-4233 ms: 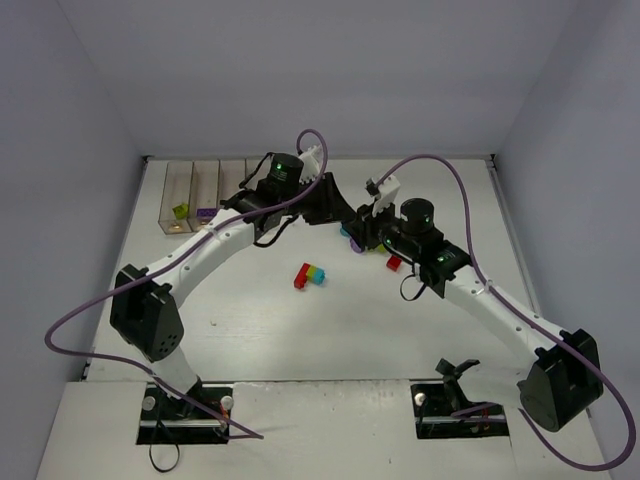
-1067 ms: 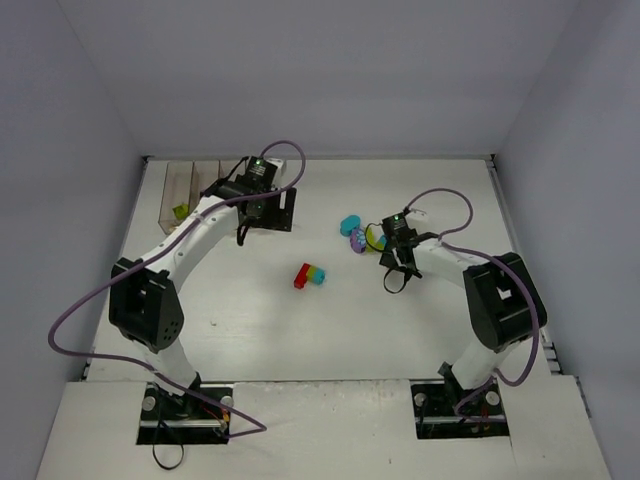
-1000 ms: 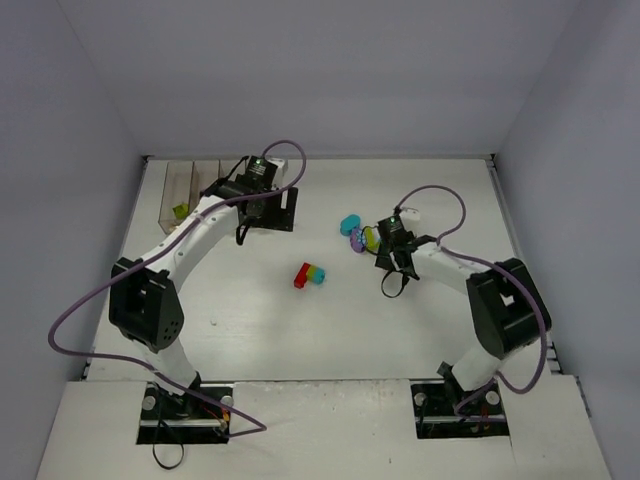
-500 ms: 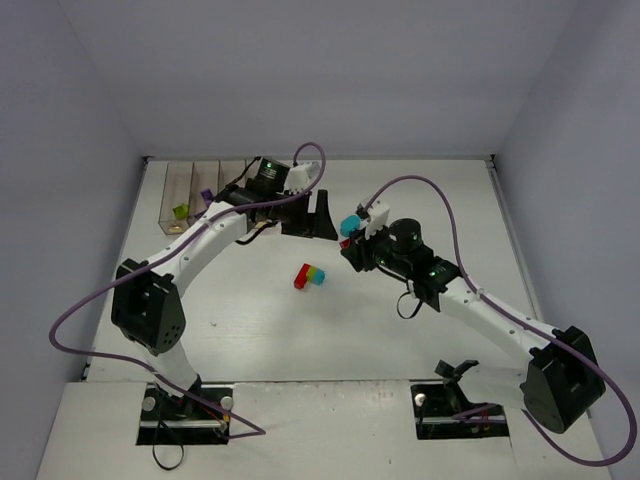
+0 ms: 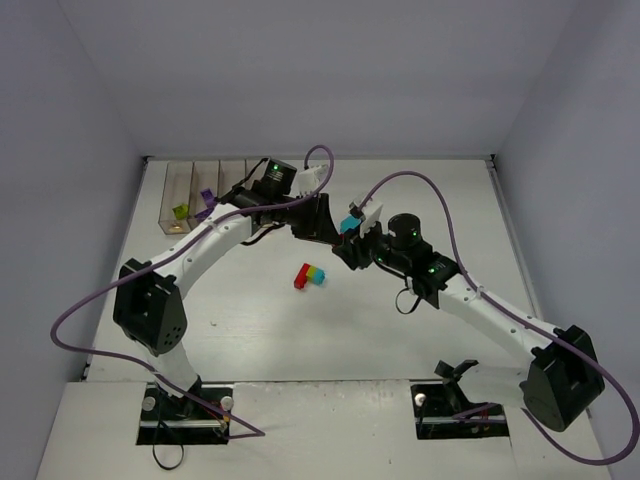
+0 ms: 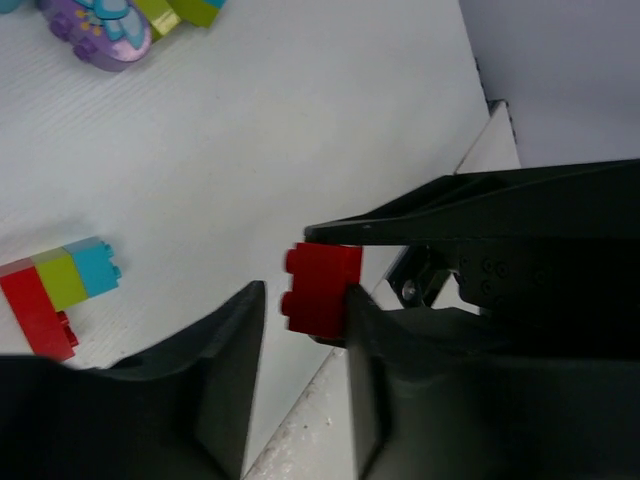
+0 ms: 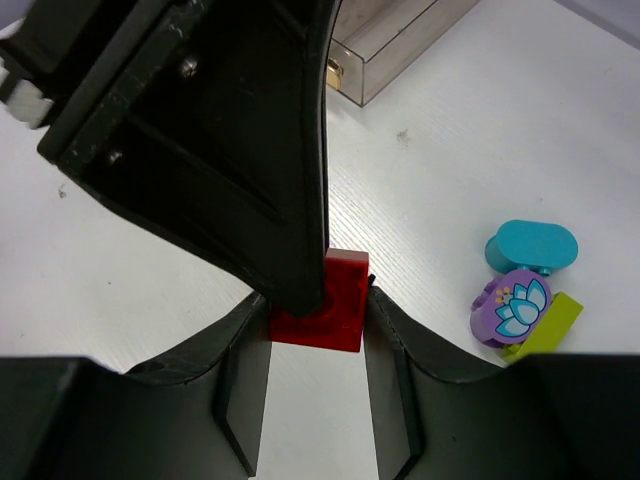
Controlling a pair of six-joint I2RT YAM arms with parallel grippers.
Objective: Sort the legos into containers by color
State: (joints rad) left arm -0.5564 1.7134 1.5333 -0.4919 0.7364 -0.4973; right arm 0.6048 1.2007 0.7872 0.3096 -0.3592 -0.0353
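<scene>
Evidently a mid-air handover step. The containers [image 5: 192, 190] sit at the far left of the counter [image 5: 250, 320]. The left end effector [image 6: 303, 305] is partly spread and straddles the red brick [image 6: 322, 288], with a gap on one side. The right end effector [image 7: 317, 308] clamps that brick above the counter. Next, probably: left closes firmly, right lets go, left carries the brick to the containers.

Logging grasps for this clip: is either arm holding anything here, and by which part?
The right gripper pinches a red brick by its two opposite sides. The left gripper straddles it, jaws open, not clamped.
</scene>
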